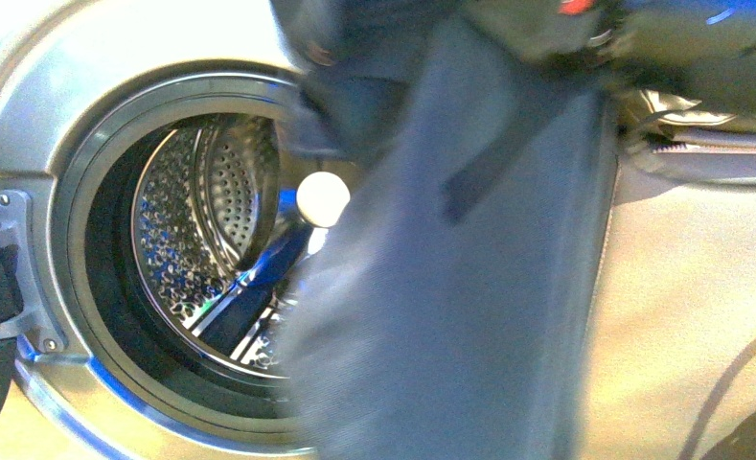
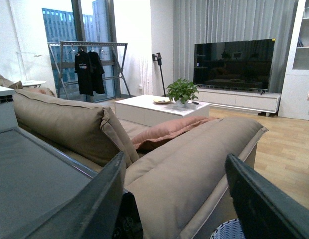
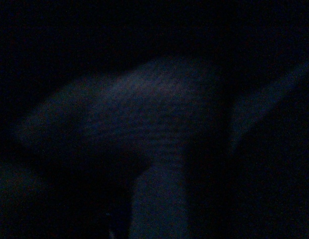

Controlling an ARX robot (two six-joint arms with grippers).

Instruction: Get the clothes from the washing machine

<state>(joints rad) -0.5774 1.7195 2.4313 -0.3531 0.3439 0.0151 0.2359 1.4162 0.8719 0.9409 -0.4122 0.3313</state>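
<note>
Washer [image 1: 29, 115]: grey metallic front, round dark-rimmed opening uncovered, hinge bracket [image 1: 10, 268] on its left side, perforated steel drum [image 1: 220, 182] in plain sight. Blue-grey garment [image 1: 450, 316]: outside the drum, hanging in front of the right half of the opening, reaching from the top to the bottom of the front view and hiding the washer's right side. Navy lifter vane [image 1: 259, 283]: inside the drum, low down, lying slantwise on the steel. Pale round spot [image 1: 323, 198] at the hanging garment's edge: cannot be identified. Beige cushion [image 1: 699, 287]: right of the washer, partly behind the hanging garment. Right gripper: not made out, dark hardware [image 1: 680, 38] crosses the top edge above the hanging garment, and whether the jaws are spread or pinching cannot be told. Right wrist view: dark. Left gripper [image 2: 175, 156]: jaws spread wide, nothing between them, facing a living room and away from the washer. Sofa [image 2: 194, 164]: beige, just beyond the jaws, with a pink cushion [image 2: 169, 130] on it. Basket [image 2: 229, 231]: only a sliver of blue-and-white woven rim, below the sofa. Table [image 2: 144, 107]: white and low, beyond the sofa. Plant [image 2: 182, 90]: near one corner of the table, with a plate [image 2: 161, 100] just beside it. TV [image 2: 233, 63]: dark, on a low unit by the curtains. Rack [image 2: 89, 64]: by the window, holding black clothing.
</note>
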